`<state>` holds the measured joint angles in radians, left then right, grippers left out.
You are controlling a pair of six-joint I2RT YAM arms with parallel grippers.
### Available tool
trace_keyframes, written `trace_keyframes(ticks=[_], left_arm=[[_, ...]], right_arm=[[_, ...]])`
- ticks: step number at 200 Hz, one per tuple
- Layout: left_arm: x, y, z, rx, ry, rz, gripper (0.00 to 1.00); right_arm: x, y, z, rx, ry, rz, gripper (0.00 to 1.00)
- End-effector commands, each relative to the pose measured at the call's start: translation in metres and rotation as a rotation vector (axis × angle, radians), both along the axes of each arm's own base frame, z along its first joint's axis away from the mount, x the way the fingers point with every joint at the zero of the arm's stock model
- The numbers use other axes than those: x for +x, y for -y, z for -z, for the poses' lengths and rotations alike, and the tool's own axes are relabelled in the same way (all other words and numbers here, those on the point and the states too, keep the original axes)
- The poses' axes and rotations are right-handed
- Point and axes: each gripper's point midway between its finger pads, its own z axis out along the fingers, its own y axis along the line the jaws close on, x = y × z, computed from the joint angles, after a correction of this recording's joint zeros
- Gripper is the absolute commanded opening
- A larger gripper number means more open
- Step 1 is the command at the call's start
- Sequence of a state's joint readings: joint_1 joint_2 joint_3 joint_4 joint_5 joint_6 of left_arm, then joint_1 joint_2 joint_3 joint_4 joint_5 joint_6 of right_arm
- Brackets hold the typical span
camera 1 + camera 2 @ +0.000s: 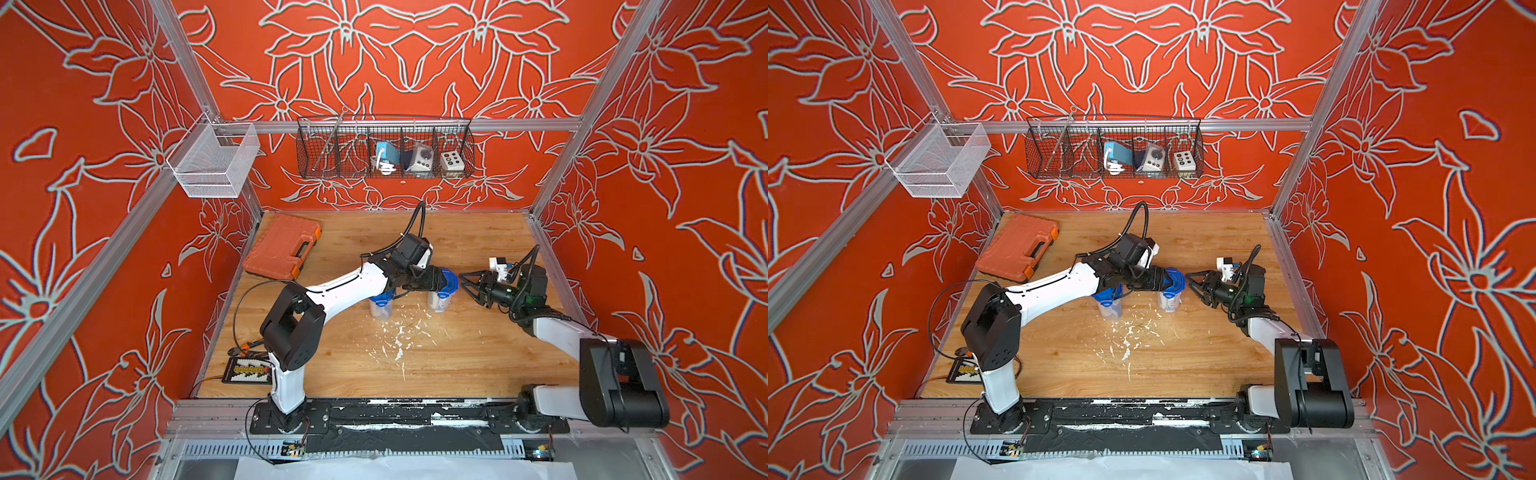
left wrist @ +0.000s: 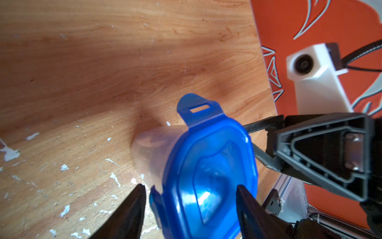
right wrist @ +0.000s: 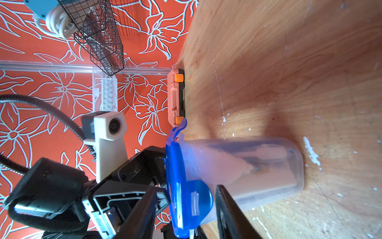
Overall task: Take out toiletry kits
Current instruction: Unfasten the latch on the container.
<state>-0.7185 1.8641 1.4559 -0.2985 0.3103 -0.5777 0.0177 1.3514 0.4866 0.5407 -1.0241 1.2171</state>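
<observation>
From where I stand, the toiletry kit (image 3: pixel 248 163) is not out yet: it lies as pale shapes inside the clear jar (image 3: pixel 289 182) that stands on the table (image 1: pixel 457 357), closed by the blue lid (image 2: pixel 206 165). The left end effector (image 2: pixel 190 186) comes from above with one finger on each side of this lid, very close to its edges; whether it really presses them I cannot tell. The right end effector (image 3: pixel 187 188) is at the side of the jar, its fingers apart, with one lid tab (image 3: pixel 198 198) between them and not pinched. Another tab (image 2: pixel 198 107) already stands up. The danger I see is this: if the right one pulls its tab before the left one holds the jar firmly, the light jar may tip or slide on the table, and the kit may spill out. The two end effectors are also very near each other, so a small wrong move could make them collide. The second jar (image 1: pixel 380 309) is just beside the left arm, and a swing of that arm could knock it over.
</observation>
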Motion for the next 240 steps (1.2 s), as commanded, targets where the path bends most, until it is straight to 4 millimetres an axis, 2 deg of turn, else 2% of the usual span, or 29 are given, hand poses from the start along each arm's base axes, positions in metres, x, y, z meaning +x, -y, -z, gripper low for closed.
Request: trace_keyframes(ticks=[1, 34, 76, 120, 200, 240], left_arm=[[0.001, -0.006, 0.014, 0.036, -0.02, -0.013, 0.64], [-0.004, -0.012, 0.024, 0.053, -0.04, -0.028, 0.63], [-0.005, -0.016, 0.026, 0.06, -0.042, -0.038, 0.62], [-0.006, -0.017, 0.028, 0.065, -0.045, -0.043, 0.61], [-0.008, -0.024, 0.039, 0.088, -0.064, -0.072, 0.6], [-0.01, -0.028, 0.046, 0.096, -0.076, -0.085, 0.59]], right_arm=[[0.0, -0.002, -0.003, 0.044, 0.015, -0.012, 0.48], [-0.001, -0.004, 0.001, 0.055, 0.003, -0.013, 0.47], [-0.003, -0.011, 0.005, 0.063, -0.014, -0.031, 0.48], [-0.002, -0.015, 0.004, 0.094, -0.016, -0.036, 0.48], [-0.007, -0.018, 0.002, 0.137, -0.036, -0.033, 0.41], [-0.009, -0.021, 0.003, 0.16, -0.053, -0.038, 0.43]])
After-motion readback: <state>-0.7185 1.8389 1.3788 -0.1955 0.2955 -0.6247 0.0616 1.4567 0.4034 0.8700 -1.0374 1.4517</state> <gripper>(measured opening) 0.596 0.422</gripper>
